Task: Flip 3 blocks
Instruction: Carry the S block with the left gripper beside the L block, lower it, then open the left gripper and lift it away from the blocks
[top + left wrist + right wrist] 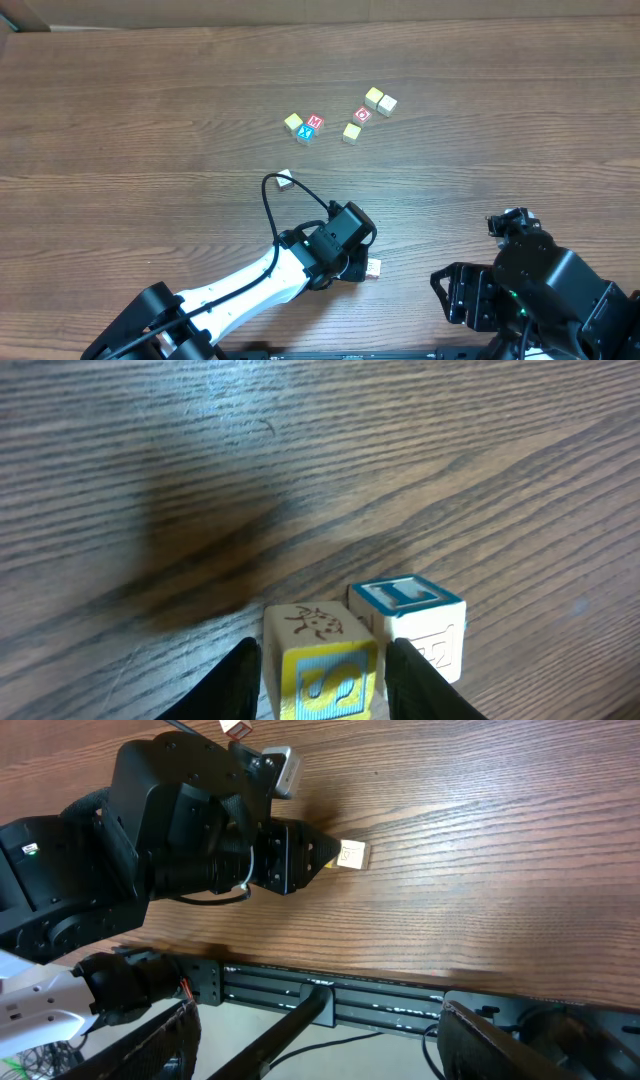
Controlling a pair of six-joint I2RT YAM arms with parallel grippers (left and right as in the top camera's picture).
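Observation:
In the left wrist view a pale block [322, 678] with a yellow and blue front face and a brown animal drawing on top rests on the table. It sits between the fingers of my left gripper [322, 650], which is open, with a thin gap at the right finger. A second block [408, 612] with a teal-blue top stands touching it on the right. From overhead, the left gripper [362, 262] is near the table's front with a pale block [373, 267] at its tip. My right gripper [320, 1045] hangs open and holds nothing, beyond the table's front edge.
Several more cubes lie at the far middle of the table: a yellow one [293, 122], the red "M" cube [313, 124], another yellow one [351, 132], the red "O" cube [363, 114] and a pale pair [380, 100]. A small white piece [284, 179] lies by the left arm's cable.

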